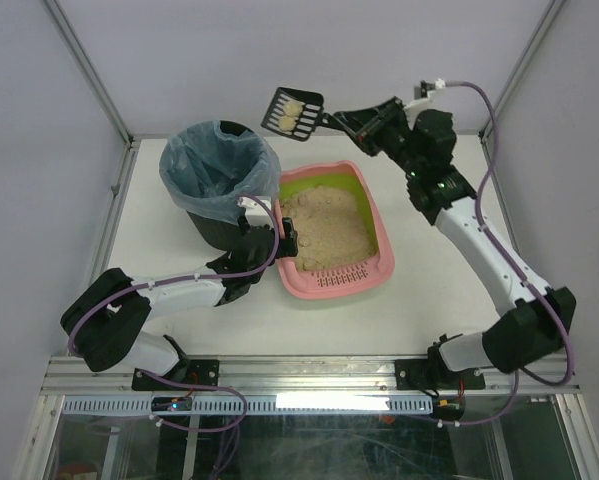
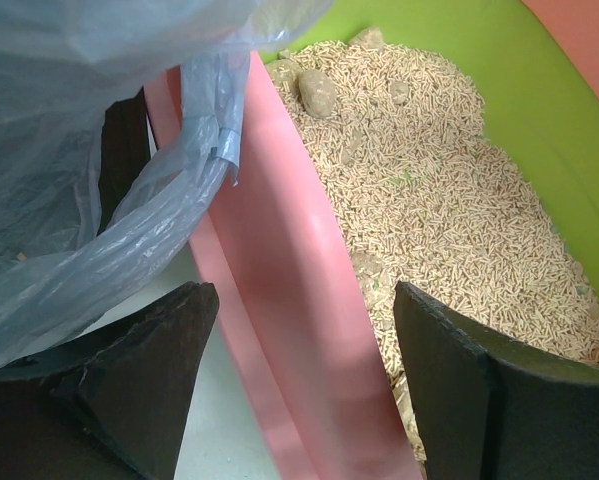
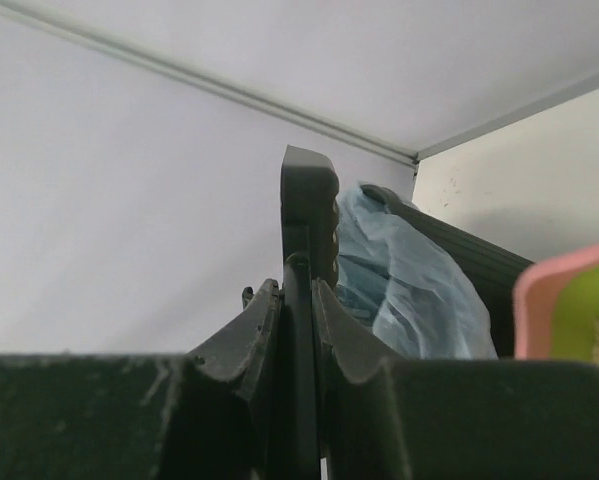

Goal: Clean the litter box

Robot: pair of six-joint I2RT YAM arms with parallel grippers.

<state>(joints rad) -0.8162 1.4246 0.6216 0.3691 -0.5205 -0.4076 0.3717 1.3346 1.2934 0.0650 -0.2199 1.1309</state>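
Note:
The pink litter box with a lime-green inner rim holds tan litter and lies mid-table. My left gripper is open and straddles its left wall. In the left wrist view the pink wall runs between my black fingers without touching either, and a few clumps lie in the litter. My right gripper is shut on the handle of the small black slotted scoop. It holds the scoop, carrying pale clumps, in the air behind the box and beside the bin. The scoop shows edge-on in the right wrist view.
The black round bin, lined with a blue bag, stands against the box's left side. The bag hangs close over my left gripper. The bin and a corner of the box show beyond the scoop. Enclosure posts stand at the back corners.

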